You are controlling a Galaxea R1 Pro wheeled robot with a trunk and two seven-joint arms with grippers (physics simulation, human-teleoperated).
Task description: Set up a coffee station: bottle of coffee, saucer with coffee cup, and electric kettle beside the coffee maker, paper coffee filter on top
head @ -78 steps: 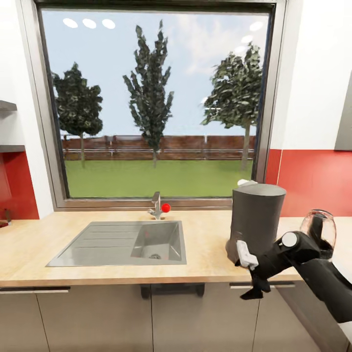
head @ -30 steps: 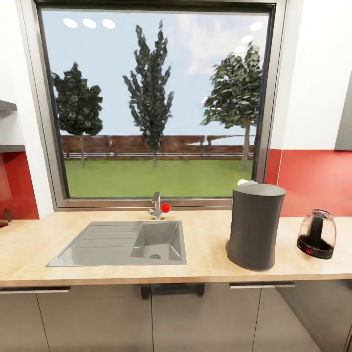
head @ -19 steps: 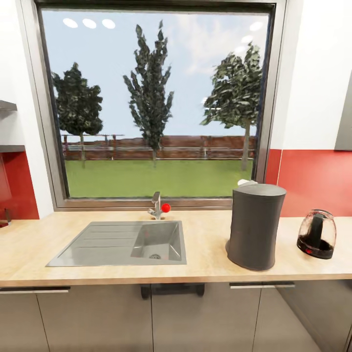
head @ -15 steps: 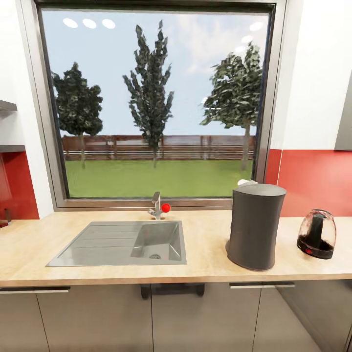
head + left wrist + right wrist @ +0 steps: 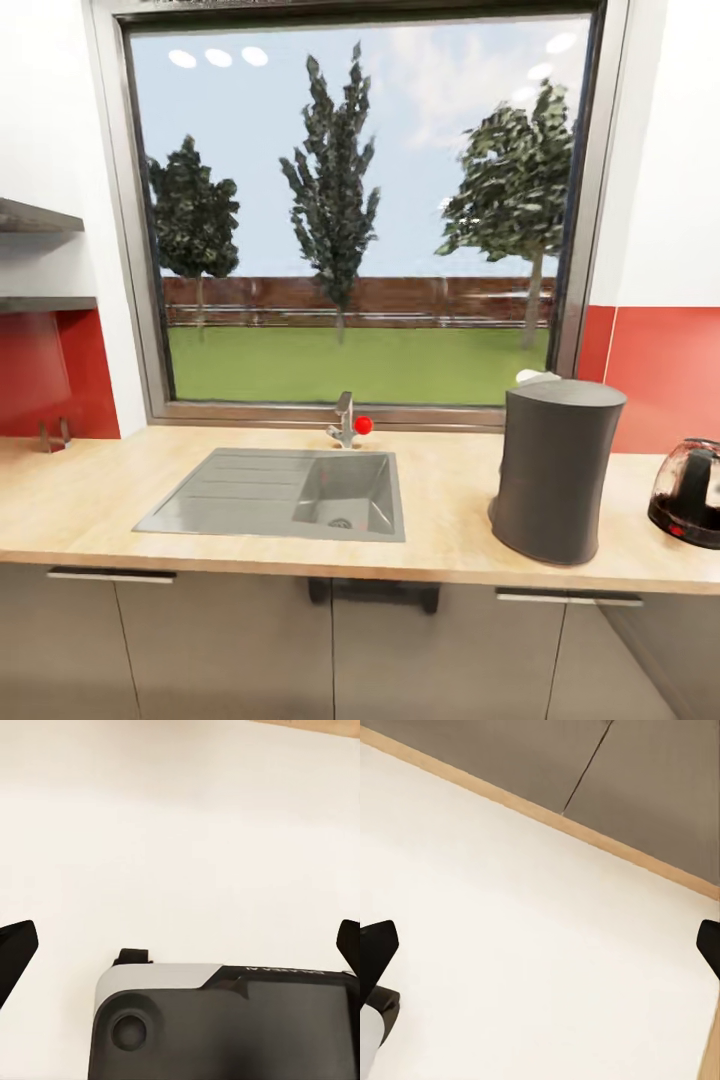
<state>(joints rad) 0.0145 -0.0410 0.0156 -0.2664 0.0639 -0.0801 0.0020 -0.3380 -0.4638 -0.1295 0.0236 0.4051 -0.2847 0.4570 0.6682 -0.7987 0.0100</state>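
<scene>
Both grippers, left (image 5: pixel 180 945) and right (image 5: pixel 540 945), hang spread wide and empty over pale floor, well below the kettle (image 5: pixel 556 470) parked just beside the coffee maker (image 5: pixel 687 492) on the counter (image 5: pixel 80 495), probably free for travel

electric kettle (image 5: pixel 688 494) cut off at frame edge

A rectangular stainless-steel sink (image 5: pixel 250 492) with a ribbed drainboard sits sunk into the light wooden bench (image 5: pixel 90 490), its small metal tap with a red knob (image 5: pixel 349 427) at the back edge. Behind it, a large grey-framed window (image 5: pixel 360 215) looks onto trees, lawn and a brown fence. Grey cabinet doors (image 5: pixel 220 650) run below; red wall panels (image 5: pixel 45 370) flank the window.
</scene>
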